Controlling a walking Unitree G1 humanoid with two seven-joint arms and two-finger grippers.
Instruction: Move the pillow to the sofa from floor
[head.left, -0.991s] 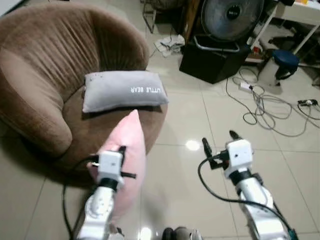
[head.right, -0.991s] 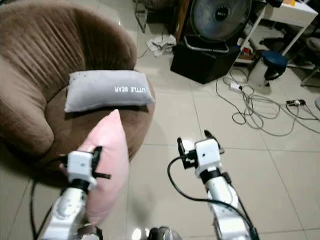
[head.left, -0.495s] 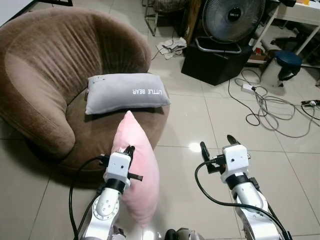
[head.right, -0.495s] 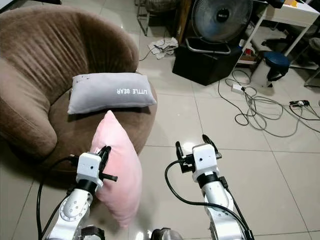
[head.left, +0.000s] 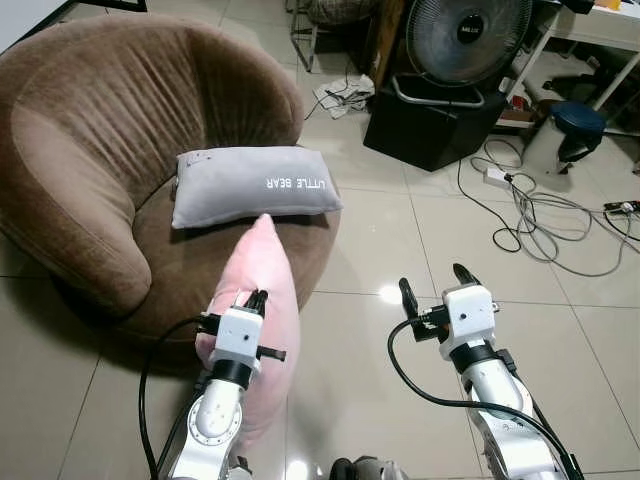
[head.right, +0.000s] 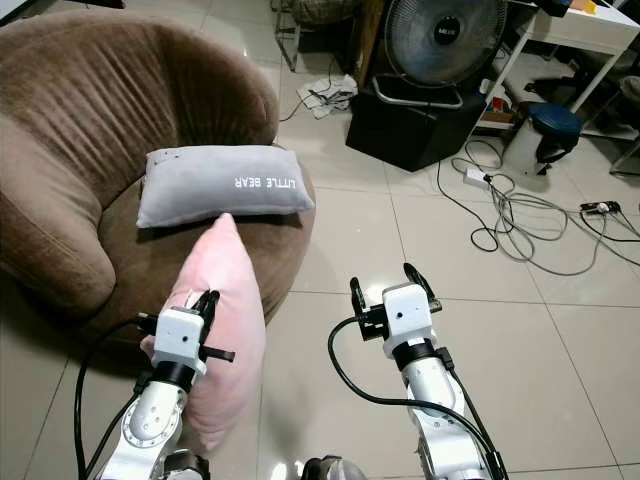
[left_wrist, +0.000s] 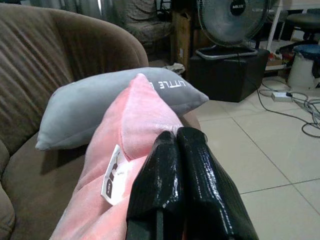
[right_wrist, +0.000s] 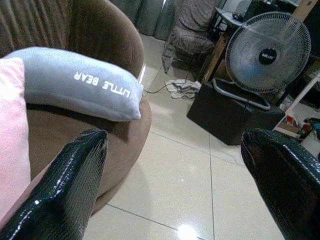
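Note:
My left gripper (head.left: 256, 300) is shut on a pink pillow (head.left: 264, 290), which hangs upright off the floor just in front of the round brown sofa (head.left: 90, 150). The pillow's top corner reaches the sofa seat's front rim. In the left wrist view the two black fingers (left_wrist: 180, 170) press together on the pink pillow (left_wrist: 140, 115) beside its white label. A grey pillow (head.left: 250, 183) printed LITTLE BEAR lies across the sofa seat. My right gripper (head.left: 433, 284) is open over bare tiles to the right, holding nothing.
A black box (head.left: 430, 118) with a floor fan (head.left: 465, 35) stands beyond the sofa to the right. Loose cables (head.left: 530, 215) trail over the tiles at the right. A blue stool (head.left: 575, 125) and a white table leg stand at the far right.
The pink pillow has swung from tilting right to more upright, its top corner now higher and at the sofa seat's rim. The right gripper has barely moved.

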